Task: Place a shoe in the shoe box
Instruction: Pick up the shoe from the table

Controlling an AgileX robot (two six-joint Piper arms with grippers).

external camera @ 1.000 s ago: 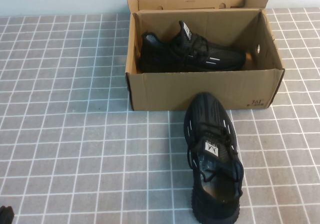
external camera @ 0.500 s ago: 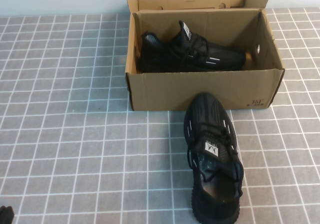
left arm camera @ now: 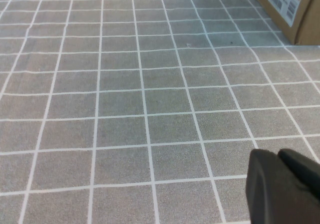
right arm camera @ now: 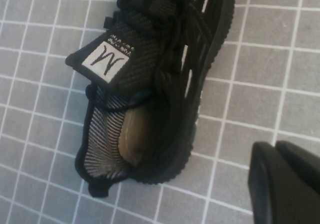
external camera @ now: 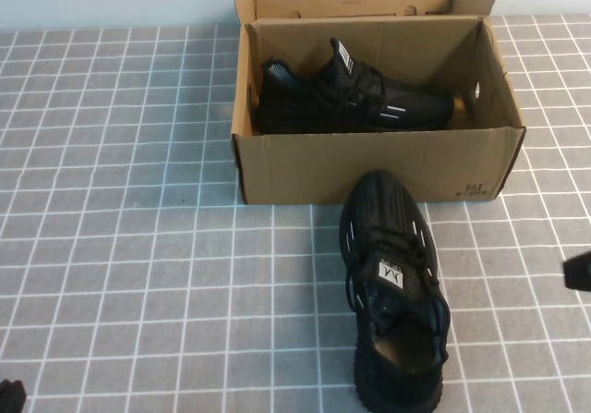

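Observation:
The shoe (external camera: 393, 288), a black knit sneaker with white side dashes and a white tongue label, lies on the table in front of the shoe box (external camera: 369, 165), toe toward the box. It also shows in the right wrist view (right arm camera: 150, 78). The open brown box holds the matching second sneaker (external camera: 351, 99), lying sideways. My right gripper (external camera: 580, 272) is at the right edge, right of the shoe and apart from it; in its wrist view (right arm camera: 274, 146) it is shut and empty. My left gripper (external camera: 9, 396) sits at the front left corner, shut and empty (left arm camera: 277, 154).
The table has a grey cloth with a white grid (external camera: 138, 247). The box lid flap (external camera: 351, 3) stands up at the back. A corner of the box with a printed label shows in the left wrist view (left arm camera: 290, 3).
My right gripper has come into the high view at the right edge. The shoes, the box and the left gripper have not moved.

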